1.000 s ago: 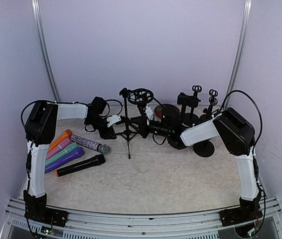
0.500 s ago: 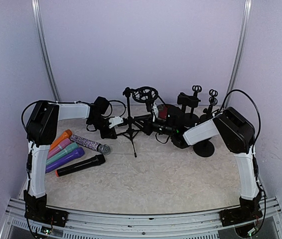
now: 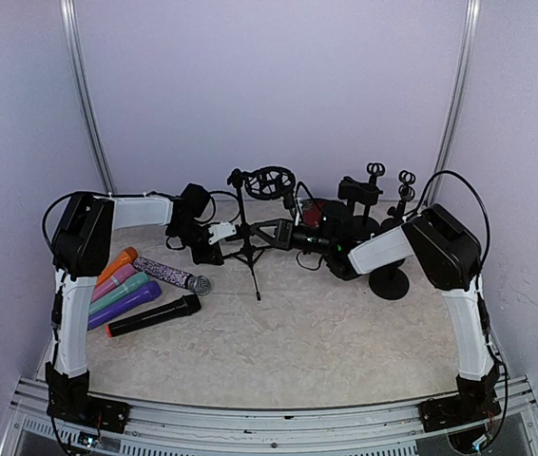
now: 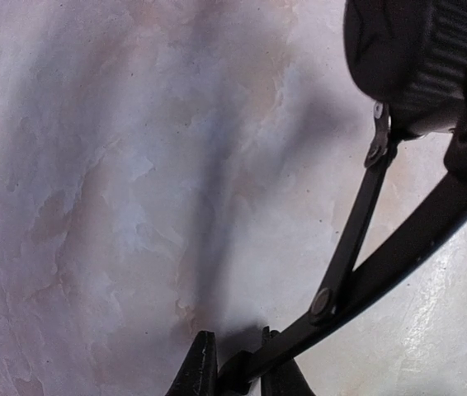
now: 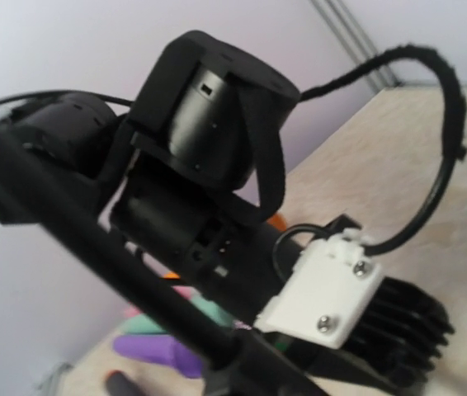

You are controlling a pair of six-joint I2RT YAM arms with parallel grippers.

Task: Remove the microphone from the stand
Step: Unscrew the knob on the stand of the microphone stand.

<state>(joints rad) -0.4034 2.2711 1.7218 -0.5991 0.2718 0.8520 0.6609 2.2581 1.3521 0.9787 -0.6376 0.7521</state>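
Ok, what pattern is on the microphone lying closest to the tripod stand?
The microphone has a speckled, glittery handle and silver head; clearest in the top view.

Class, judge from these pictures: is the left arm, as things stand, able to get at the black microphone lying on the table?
Probably not yet: the left tool is shut on a leg of the stand. The black microphone lies uncovered close by.

Soft, even light overhead; the stand (image 4: pixel 398 252) throws a faint shadow on the table (image 4: pixel 93 165); my right wrist view is blurred up close.
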